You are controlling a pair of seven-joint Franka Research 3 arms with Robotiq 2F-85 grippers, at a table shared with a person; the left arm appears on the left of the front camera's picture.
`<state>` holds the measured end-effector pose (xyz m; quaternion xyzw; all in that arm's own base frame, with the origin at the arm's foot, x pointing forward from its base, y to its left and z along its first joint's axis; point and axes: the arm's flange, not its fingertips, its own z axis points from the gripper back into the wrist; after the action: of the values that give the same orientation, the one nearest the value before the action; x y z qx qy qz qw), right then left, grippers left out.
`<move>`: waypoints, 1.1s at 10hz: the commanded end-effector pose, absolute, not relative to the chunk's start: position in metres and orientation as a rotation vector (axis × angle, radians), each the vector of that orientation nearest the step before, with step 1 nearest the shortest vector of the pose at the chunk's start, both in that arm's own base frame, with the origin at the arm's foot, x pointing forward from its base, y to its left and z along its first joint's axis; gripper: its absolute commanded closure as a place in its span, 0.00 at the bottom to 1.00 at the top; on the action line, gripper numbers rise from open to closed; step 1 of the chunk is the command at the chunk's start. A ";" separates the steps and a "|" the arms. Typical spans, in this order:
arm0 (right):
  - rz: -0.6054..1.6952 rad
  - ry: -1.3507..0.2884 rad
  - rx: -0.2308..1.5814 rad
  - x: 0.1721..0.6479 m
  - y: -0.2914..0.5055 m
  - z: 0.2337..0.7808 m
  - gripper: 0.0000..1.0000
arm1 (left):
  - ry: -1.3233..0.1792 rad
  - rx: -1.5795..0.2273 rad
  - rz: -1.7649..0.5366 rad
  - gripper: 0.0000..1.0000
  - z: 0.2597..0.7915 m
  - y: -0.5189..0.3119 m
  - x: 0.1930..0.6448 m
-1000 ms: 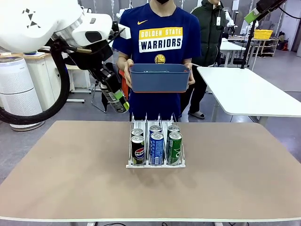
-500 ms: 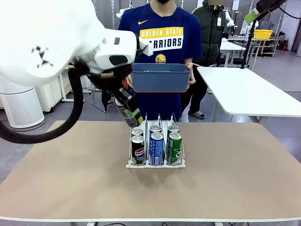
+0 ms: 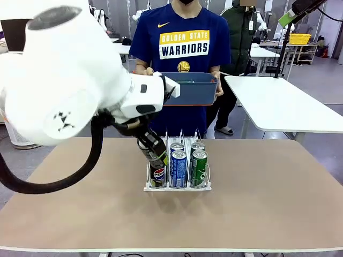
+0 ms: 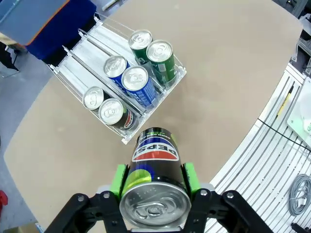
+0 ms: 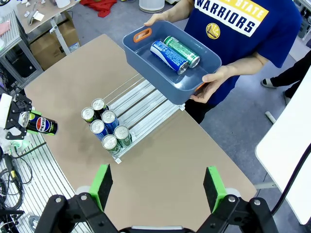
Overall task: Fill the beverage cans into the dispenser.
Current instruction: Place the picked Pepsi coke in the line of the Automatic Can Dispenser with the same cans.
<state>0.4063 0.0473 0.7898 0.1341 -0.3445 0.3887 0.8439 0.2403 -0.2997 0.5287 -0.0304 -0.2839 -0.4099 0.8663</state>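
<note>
Beverage cans [image 4: 135,77] stand two to a lane, six in all, at the dispenser's [image 3: 177,188] robot-side end. The left gripper [image 4: 154,180] is clamped on a black Pepsi can [image 4: 154,155] near the dispenser's left lane. Its arm hides that lane's rear can in the front view. The right gripper [image 5: 158,187] hangs high above the dispenser, fingers wide apart. Beyond the dispenser a person's bin [image 5: 155,78] holds a blue can [image 5: 166,56] and a green can [image 5: 182,47].

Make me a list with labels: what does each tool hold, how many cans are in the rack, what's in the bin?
Left tool: shut on a Pepsi can
Right tool: open, empty
Rack: six cans, two black, two blue, two green
Bin: held by the person; blue can and green can inside
</note>
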 end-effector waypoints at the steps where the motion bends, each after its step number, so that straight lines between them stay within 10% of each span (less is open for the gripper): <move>1: 0.824 -0.721 0.285 0.405 0.047 0.788 0.00 | -0.604 -0.057 -0.841 0.42 0.508 -0.299 0.247; 11: 0.824 -0.721 0.285 0.405 0.047 0.788 0.00 | -0.520 -0.086 -0.784 0.42 0.463 -0.289 0.280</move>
<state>0.4063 0.0474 0.7899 0.1340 -0.3445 0.3888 0.8439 0.2736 -0.2930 0.4722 -0.0388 -0.2422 -0.3950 0.8853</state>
